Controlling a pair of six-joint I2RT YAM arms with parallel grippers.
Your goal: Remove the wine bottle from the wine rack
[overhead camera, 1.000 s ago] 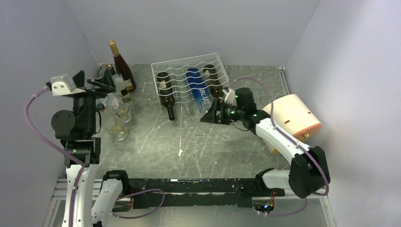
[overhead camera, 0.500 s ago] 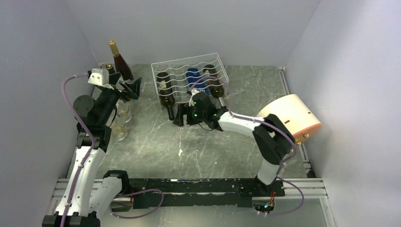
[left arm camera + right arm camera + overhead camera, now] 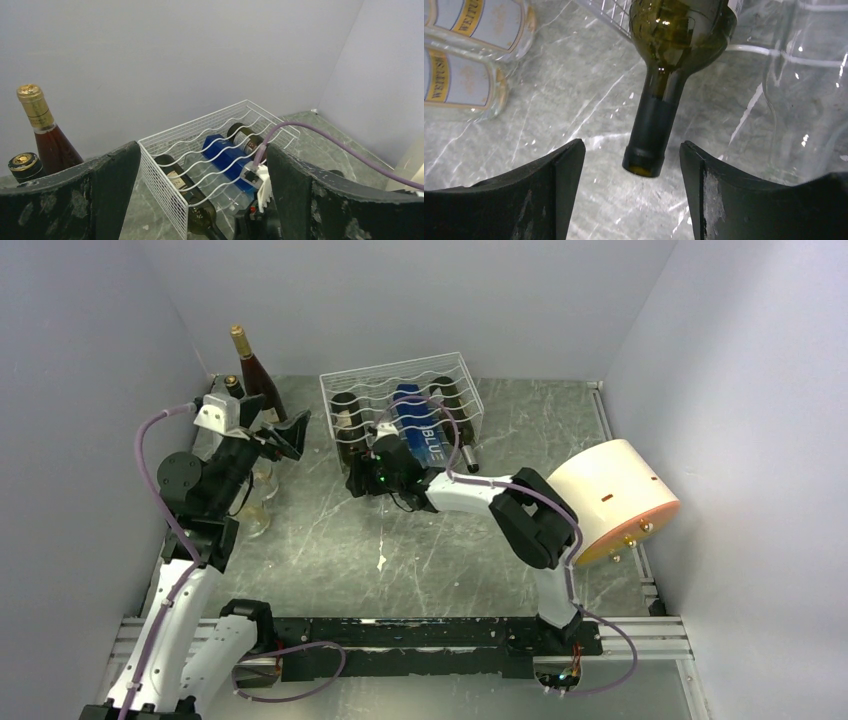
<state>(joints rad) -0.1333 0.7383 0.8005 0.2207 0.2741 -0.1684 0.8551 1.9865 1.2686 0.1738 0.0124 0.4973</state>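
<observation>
Wine bottle (image 3: 671, 75) lies ungrasped in the wine rack (image 3: 165, 165). Right gripper (image 3: 631, 147) gapes around its neck, apparently not touching. Left gripper (image 3: 202, 147) is likewise apart.

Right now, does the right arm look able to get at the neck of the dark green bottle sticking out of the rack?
Probably yes. The right gripper is open, and the bottle neck pokes out past the wine rack, centred just ahead of its fingers with nothing between.

The wine rack (image 3: 390, 365), a white wire frame of wavy rods, sits at the back of the desk (image 3: 420, 540); the dark green wine bottle (image 3: 651, 125) is being cradled lying in its left slot, neck jutting out past the front
</observation>
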